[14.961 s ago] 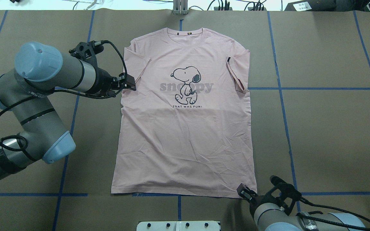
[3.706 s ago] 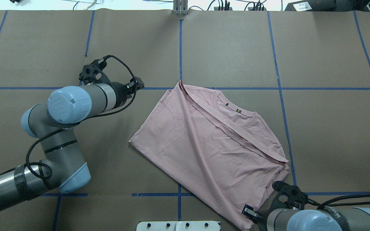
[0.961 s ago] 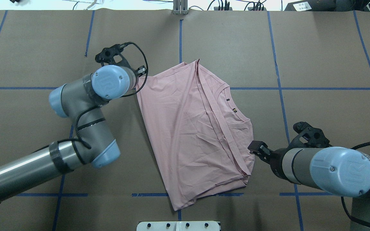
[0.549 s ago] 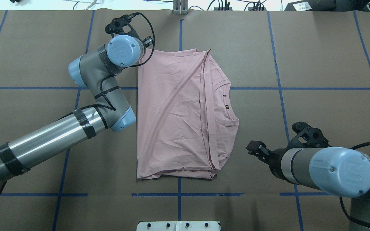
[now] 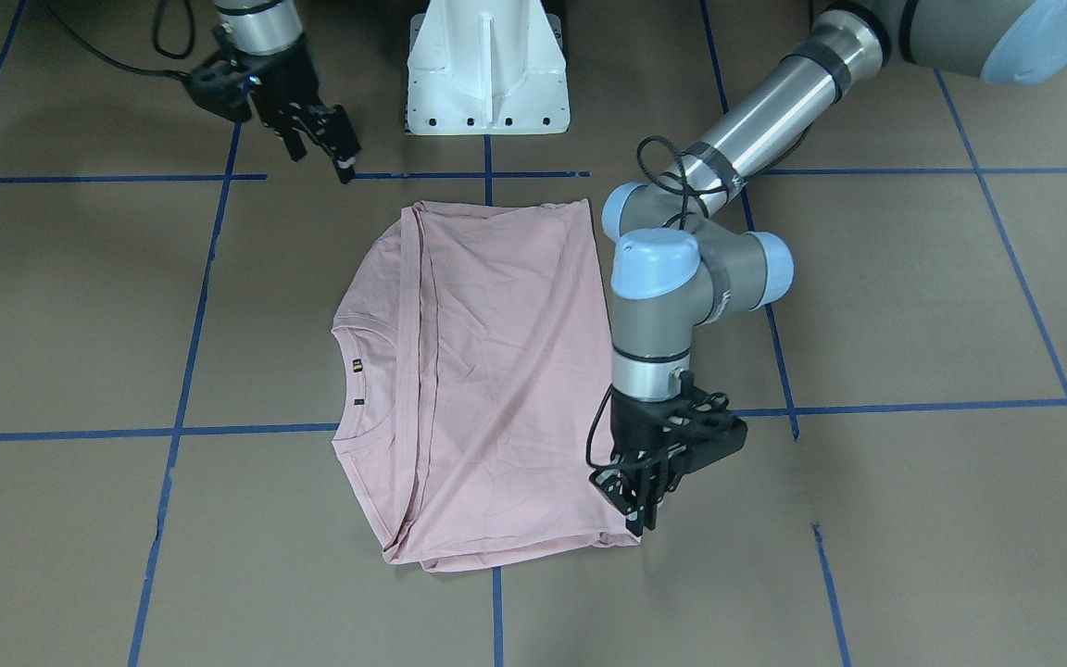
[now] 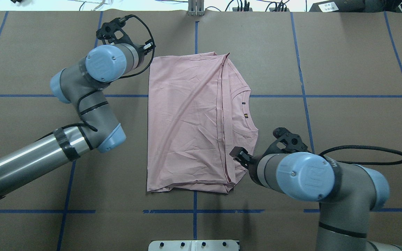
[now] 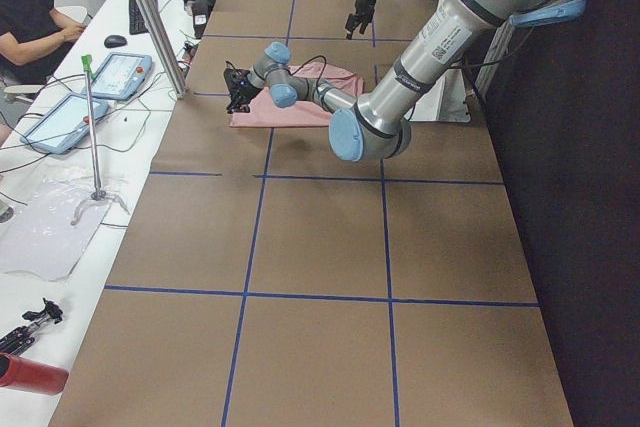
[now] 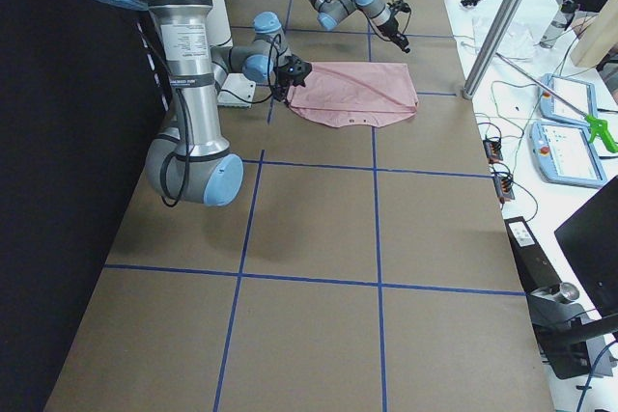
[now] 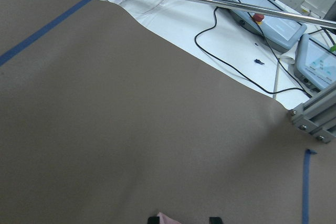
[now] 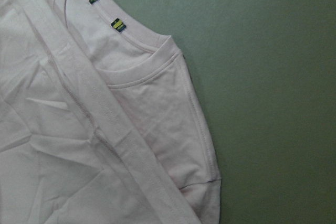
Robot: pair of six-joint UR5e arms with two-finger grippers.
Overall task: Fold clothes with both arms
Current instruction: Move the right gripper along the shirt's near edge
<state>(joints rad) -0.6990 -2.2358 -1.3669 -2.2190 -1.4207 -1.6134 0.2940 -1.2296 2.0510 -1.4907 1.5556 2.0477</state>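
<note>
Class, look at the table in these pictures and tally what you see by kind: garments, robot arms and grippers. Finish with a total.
T-shirt: 1
Arms: 2 (left arm, right arm)
Grippers: 2 (left gripper, right gripper)
Total: 5

Left gripper point(image 9: 184, 221) fingers point(image 9: 154, 219) are cropped at the bottom edge.
</note>
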